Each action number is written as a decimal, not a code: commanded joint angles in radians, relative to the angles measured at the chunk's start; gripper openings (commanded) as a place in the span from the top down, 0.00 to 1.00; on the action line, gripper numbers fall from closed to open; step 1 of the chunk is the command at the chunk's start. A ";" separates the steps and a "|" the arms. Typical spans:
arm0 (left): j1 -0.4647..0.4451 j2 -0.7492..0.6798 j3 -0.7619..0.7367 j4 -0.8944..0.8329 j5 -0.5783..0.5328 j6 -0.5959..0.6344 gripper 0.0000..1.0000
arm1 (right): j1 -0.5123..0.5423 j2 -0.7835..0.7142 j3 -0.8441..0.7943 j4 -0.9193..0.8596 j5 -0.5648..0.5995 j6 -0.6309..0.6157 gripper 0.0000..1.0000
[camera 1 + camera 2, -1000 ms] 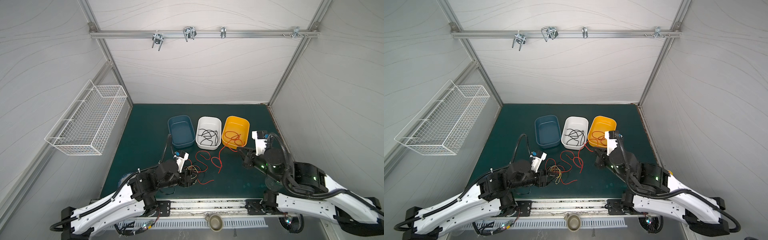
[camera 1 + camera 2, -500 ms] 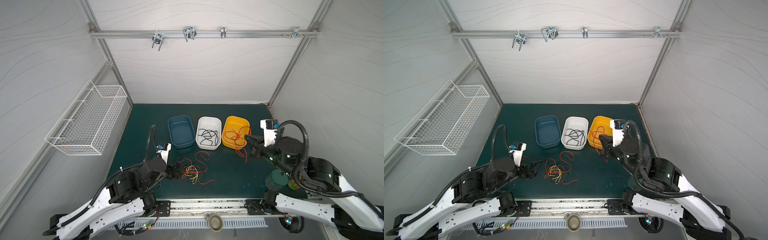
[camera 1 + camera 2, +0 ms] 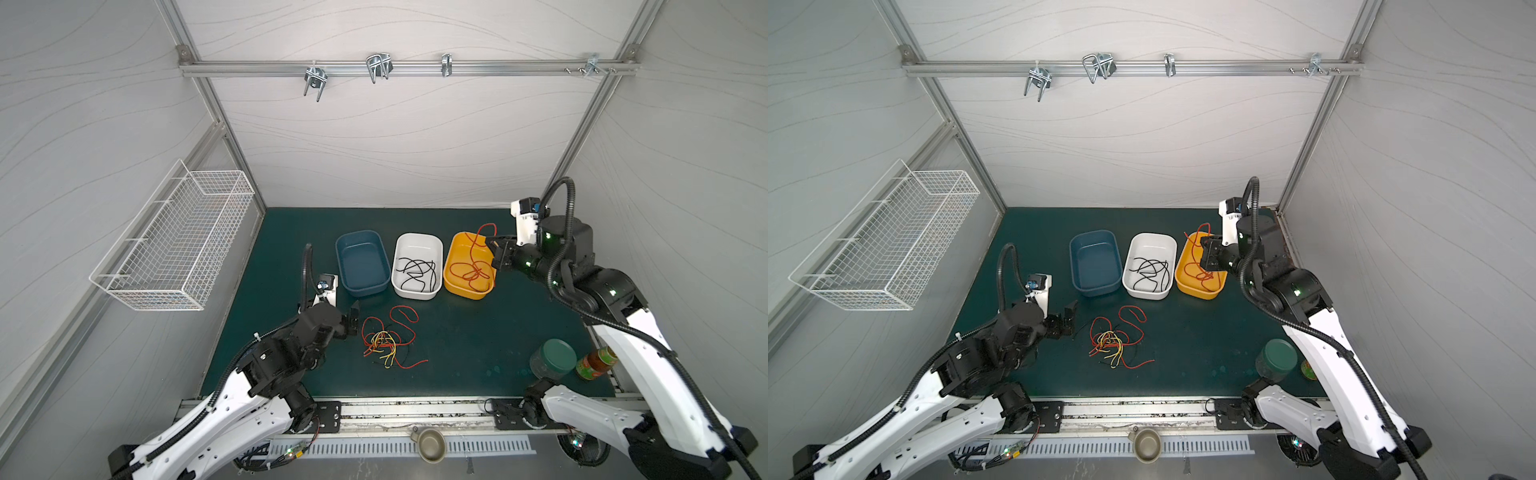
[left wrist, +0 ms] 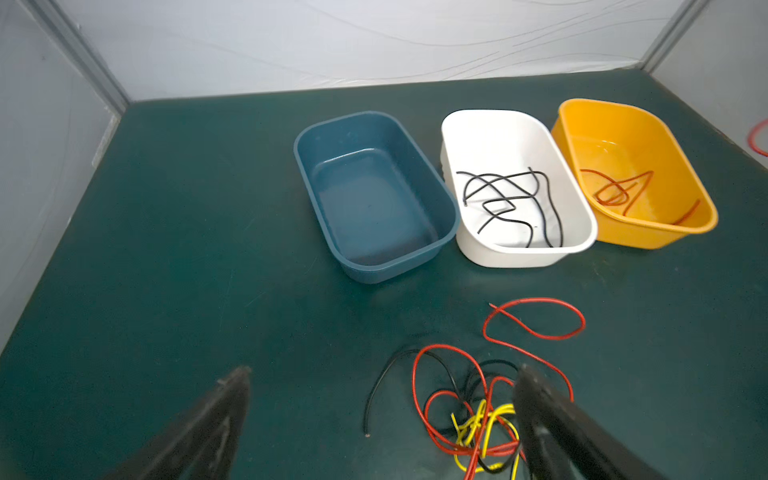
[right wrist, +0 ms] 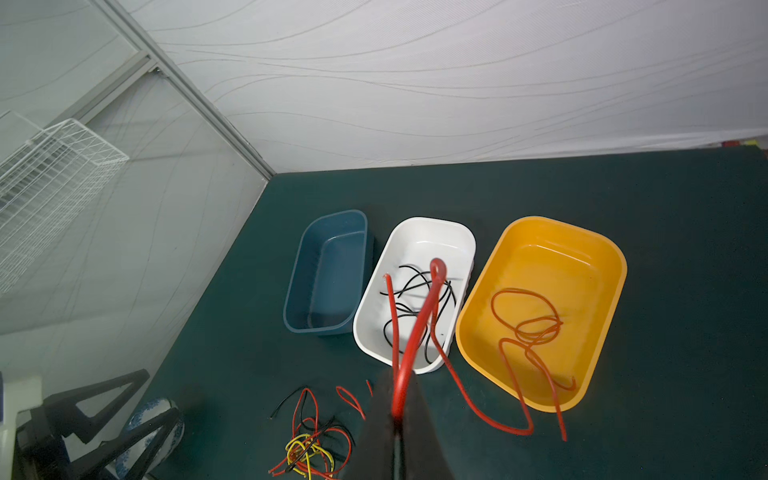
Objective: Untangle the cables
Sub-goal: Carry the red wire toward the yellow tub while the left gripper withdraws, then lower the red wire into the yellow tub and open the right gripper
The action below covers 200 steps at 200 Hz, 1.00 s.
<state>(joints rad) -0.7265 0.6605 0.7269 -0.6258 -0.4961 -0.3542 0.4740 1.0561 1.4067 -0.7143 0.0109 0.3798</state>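
The right end effector point(image 3: 496, 251) pinches a red cable point(image 5: 415, 332) over the orange tub point(image 3: 456, 249) — a swing might spill it outside. The left end effector point(image 3: 353, 320) is open.

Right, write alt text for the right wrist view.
Shut right gripper pinches a thin red cable; beyond, blue plastic tub empty, white tub holds black cables, orange tub red loops. A red-yellow-black tangle lies on the green mat.
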 commanded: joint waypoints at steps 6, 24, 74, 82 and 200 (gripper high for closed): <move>0.163 0.115 0.041 0.137 0.218 -0.005 0.01 | -0.118 0.038 0.007 0.086 -0.200 0.028 1.00; 0.196 0.193 0.060 0.167 0.224 -0.008 0.01 | -0.173 0.073 -0.010 0.118 -0.222 0.033 1.00; 0.236 0.302 0.055 0.232 0.239 -0.021 0.01 | -0.200 0.193 -0.048 0.233 -0.209 0.012 1.00; 0.239 0.295 0.044 0.234 0.233 -0.007 0.01 | -0.215 0.210 -0.062 0.250 -0.200 0.000 1.00; 0.236 0.169 -0.020 0.233 0.100 0.035 0.01 | -0.300 0.469 -0.205 0.317 -0.192 -0.008 1.00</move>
<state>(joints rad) -0.4915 0.8112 0.6849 -0.4049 -0.3679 -0.3321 0.1799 1.4918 1.2327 -0.4191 -0.1997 0.3836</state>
